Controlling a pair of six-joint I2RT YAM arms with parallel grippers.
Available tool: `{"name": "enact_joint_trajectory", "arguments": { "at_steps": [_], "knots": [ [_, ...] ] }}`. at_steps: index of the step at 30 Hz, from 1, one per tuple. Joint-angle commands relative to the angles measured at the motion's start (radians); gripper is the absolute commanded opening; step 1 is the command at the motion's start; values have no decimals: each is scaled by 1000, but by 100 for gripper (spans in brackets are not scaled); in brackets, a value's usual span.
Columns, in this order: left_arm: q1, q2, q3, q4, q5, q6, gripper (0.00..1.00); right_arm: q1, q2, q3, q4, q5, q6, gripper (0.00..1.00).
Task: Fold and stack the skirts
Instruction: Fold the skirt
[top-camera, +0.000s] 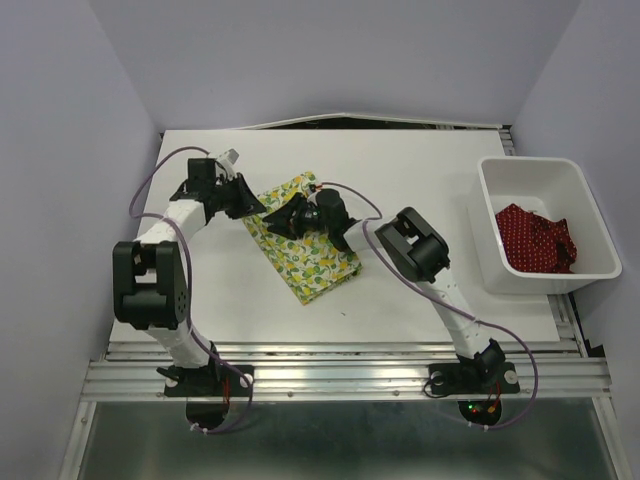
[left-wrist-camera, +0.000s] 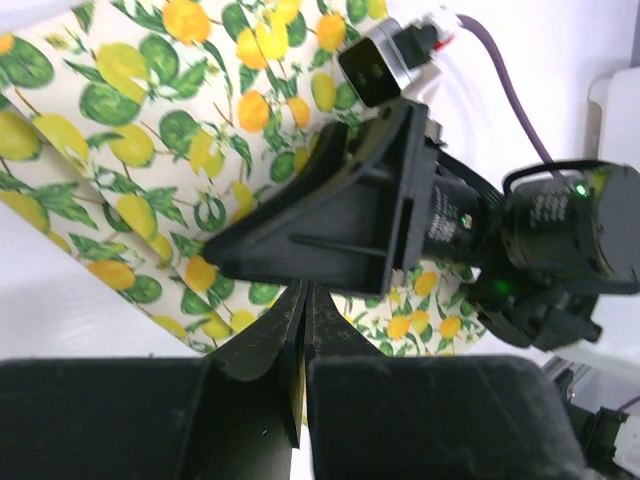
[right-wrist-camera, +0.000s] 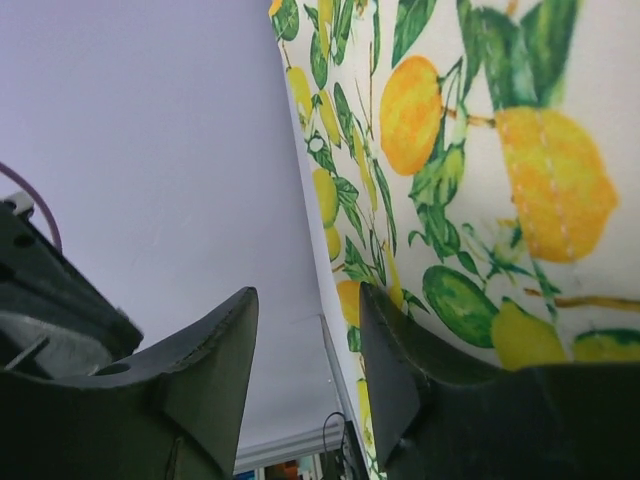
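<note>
Left gripper (left-wrist-camera: 304, 302) is shut and empty above the lemon skirt (top-camera: 312, 258). No cloth is held between the fingers, and the print spreads ahead of it. Right gripper (right-wrist-camera: 308, 296) has its jaws apart with nothing between them, cloth just to its right. The left gripper is close on its left at the skirt's far-left corner. Red skirt (top-camera: 535, 240) is bunched in the white bin (top-camera: 530, 166), well off to the right gripper's right.
</note>
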Motion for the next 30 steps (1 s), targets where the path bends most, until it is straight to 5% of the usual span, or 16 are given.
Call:
{"name": "enact_joint_trajectory", "arguments": {
  "at_steps": [1, 11, 16, 20, 30],
  "knots": [
    [2, 58, 83, 12, -27, -24, 13, 0, 85, -62, -204, 9, 59, 51],
    [14, 256, 123, -6, -119, -35, 6, 9, 52, -55, -202, 15, 10, 11],
    [67, 336, 119, -43, -133, -27, 0, -2, -37, -57, -213, -14, -89, 10],
    [75, 367, 159, -90, -151, 25, 0, -57, -164, -57, -248, -116, -220, 24],
    [72, 471, 345, -176, -140, 165, 0, -124, -402, -156, -754, -275, -1006, 22]
  ]
}}
